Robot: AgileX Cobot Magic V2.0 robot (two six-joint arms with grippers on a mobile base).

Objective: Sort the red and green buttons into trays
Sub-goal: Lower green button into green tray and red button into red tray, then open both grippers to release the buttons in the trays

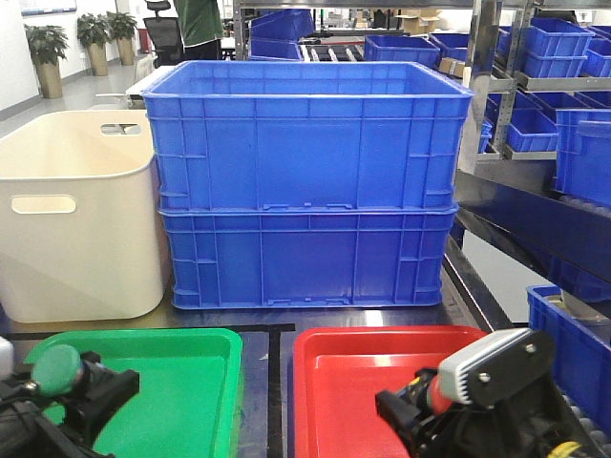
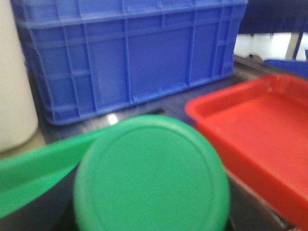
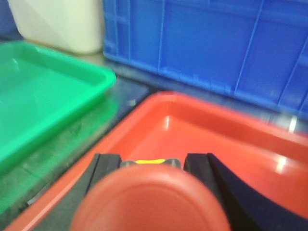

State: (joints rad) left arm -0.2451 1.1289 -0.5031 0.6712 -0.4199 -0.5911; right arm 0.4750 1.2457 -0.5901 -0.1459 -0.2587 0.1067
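My left gripper is shut on the green button and holds it over the near left part of the green tray. In the left wrist view the green cap fills the foreground and hides the jaws. The green tray's rim lies behind it. My right gripper is shut on the red button and holds it over the near part of the red tray. In the right wrist view the red cap sits between the dark fingers, above the red tray.
Two stacked blue crates stand right behind the trays. A cream tub stands at the back left. Shelving with blue bins runs along the right, with another blue bin low beside the red tray.
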